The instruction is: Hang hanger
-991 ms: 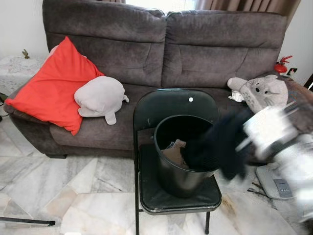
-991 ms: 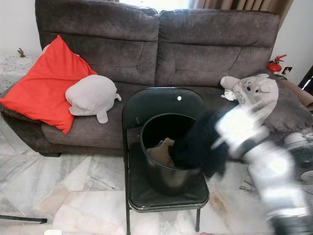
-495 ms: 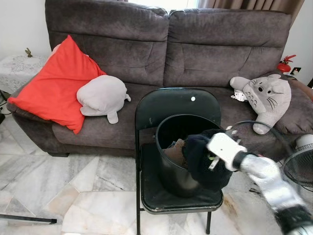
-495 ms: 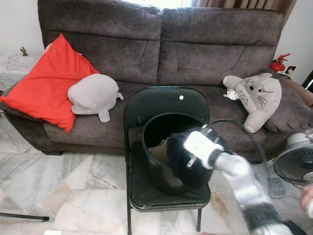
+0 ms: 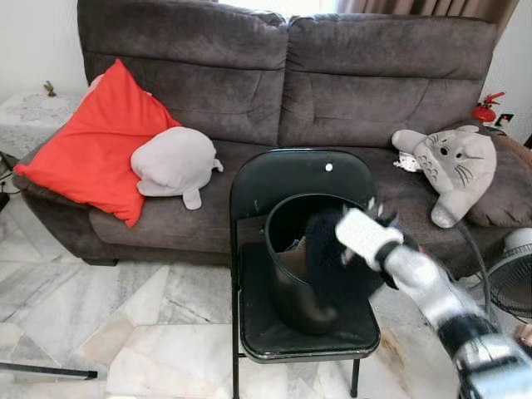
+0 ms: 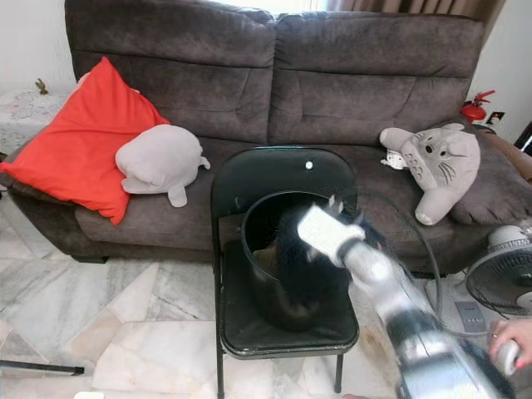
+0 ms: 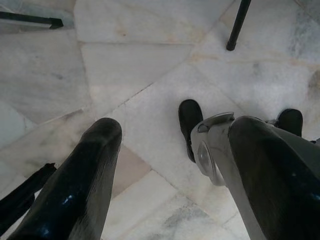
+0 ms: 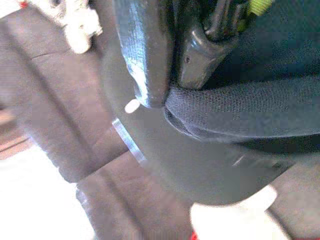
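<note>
Right now the right gripper [image 8: 172, 75] is pinched onto a fold of dark cloth [image 5: 332, 262], holding it over the rim of the black bucket [image 5: 287, 287] on the folding chair [image 5: 299, 179]. A dark hanger is inside the cloth. The left gripper [image 7: 165, 165] hangs spread apart above the marble floor [image 7: 150, 65].

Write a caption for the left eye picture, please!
Right gripper holds dark cloth over a black bucket on a folding chair.

Twin head cameras look down on a black folding metal chair [image 5: 299, 328] fronting a grey-brown fabric sofa [image 5: 283, 91]; the left wrist camera faces the marble floor [image 7: 150, 65]
</note>
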